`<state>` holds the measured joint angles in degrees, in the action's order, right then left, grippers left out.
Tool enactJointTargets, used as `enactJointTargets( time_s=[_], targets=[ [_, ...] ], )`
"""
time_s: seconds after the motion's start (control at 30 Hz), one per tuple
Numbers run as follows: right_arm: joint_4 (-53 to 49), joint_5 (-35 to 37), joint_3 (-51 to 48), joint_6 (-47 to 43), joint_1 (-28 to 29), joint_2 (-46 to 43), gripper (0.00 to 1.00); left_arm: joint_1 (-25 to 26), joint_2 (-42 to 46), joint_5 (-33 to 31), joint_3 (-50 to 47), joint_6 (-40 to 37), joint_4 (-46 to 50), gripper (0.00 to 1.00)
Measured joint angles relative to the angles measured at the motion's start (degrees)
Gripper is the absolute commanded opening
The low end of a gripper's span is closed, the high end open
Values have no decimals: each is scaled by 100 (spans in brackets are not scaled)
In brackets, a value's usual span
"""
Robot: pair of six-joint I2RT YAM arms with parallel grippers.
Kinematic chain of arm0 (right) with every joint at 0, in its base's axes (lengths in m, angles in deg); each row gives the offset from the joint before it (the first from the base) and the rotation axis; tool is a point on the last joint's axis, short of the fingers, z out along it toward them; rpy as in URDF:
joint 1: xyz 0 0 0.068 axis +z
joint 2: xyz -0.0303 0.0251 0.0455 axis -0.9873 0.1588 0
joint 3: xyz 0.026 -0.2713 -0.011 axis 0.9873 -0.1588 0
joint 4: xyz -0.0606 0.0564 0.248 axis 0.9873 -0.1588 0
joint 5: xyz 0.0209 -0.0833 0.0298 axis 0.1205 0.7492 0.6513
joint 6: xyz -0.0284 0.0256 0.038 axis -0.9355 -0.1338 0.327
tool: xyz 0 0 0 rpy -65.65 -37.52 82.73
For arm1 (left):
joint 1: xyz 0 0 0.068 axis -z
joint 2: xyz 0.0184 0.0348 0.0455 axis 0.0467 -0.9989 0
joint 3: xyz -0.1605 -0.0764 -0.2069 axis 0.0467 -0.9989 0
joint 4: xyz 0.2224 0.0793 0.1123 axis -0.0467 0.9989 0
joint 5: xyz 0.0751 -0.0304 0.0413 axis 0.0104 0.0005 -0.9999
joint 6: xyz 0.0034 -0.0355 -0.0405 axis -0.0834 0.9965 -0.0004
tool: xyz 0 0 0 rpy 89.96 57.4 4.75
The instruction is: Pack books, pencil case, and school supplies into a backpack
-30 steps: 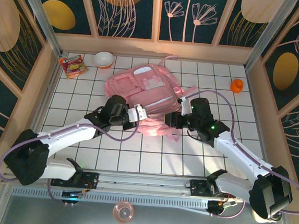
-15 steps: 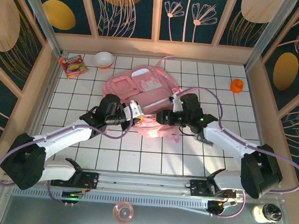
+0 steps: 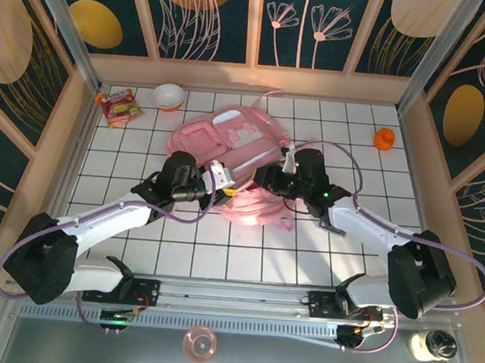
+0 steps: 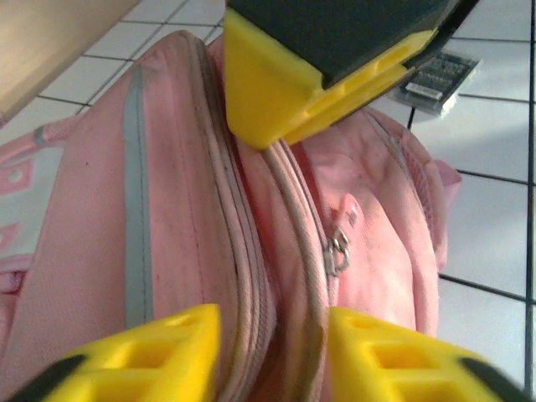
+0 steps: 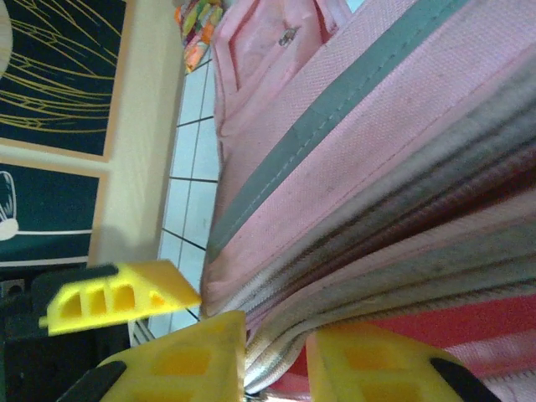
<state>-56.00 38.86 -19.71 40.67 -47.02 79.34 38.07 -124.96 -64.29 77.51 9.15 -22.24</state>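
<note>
Backpack: the pink backpack (image 3: 229, 142) lies flat in the middle of the counter, its near edge toward the arms. Pulled unevenly, it could slide or bunch up, so the opening would close instead of widening.
Left tool: the left tool (image 4: 274, 356) is opening around that near edge along the zip track. Soft cloth may slip out of its open fingers.
Right tool: the right tool (image 5: 275, 360) is pressed onto the zip edge just beside the left one. They could knock together if either swings.
Zip pull: the zip pull (image 4: 339, 247) hangs loose by the seam and might snag a fingertip.
Counter: the counter (image 3: 304, 255) is white-tiled and walled in.
Snack packet: the snack packet (image 3: 117, 107) sits at the far left, well apart.
Bowl: the bowl (image 3: 167, 97) stands beside the packet, near the backpack's top and out of the way.
Gadget: the grey gadget (image 4: 435, 75) lies on the tiles near the backpack, not yet packed. The right tool stands between it and the left tool.
Orange thing: the orange thing (image 3: 385, 140) sits at the far right, well apart.
</note>
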Motion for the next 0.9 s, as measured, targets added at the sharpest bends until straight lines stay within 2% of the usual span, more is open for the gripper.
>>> enactJointTargets(
  time_s=[0.1,0.23,0.3,0.4,0.47,0.5,0.53,0.57,0.63,0.7,0.73,0.8,0.9],
  targets=[
    [61,2,0,76,0,0,22,-4,-7,-61,13,-26,-79,59],
    [125,2,2,118,0,0,22,-4,-149,-151,109,-179,-70,78],
    [122,2,2,125,0,0,22,-4,-264,-133,210,-278,-4,83],
    [125,2,4,125,0,0,21,-4,-372,-107,304,-393,83,84],
    [122,2,4,125,0,0,21,-4,-409,-149,328,-413,90,80],
    [125,2,4,125,0,0,21,-4,-433,-177,334,-426,90,77],
    [125,2,4,125,0,0,21,-4,-466,-216,341,-444,74,68],
    [122,2,4,125,0,-2,21,-4,-507,-264,354,-463,68,56],
    [127,13,9,118,0,-11,23,17,-625,-260,422,-492,131,23],
    [116,26,17,48,-11,-46,28,61,-678,-291,446,-501,179,6],
    [33,42,26,-35,-11,-87,33,57,-682,-332,452,-509,186,0],
    [-166,66,33,-249,-20,-232,41,20,-675,-323,452,-479,197,0],
    [-634,157,48,-678,-63,-531,45,11,-658,-275,452,-426,197,0]
  ],
)
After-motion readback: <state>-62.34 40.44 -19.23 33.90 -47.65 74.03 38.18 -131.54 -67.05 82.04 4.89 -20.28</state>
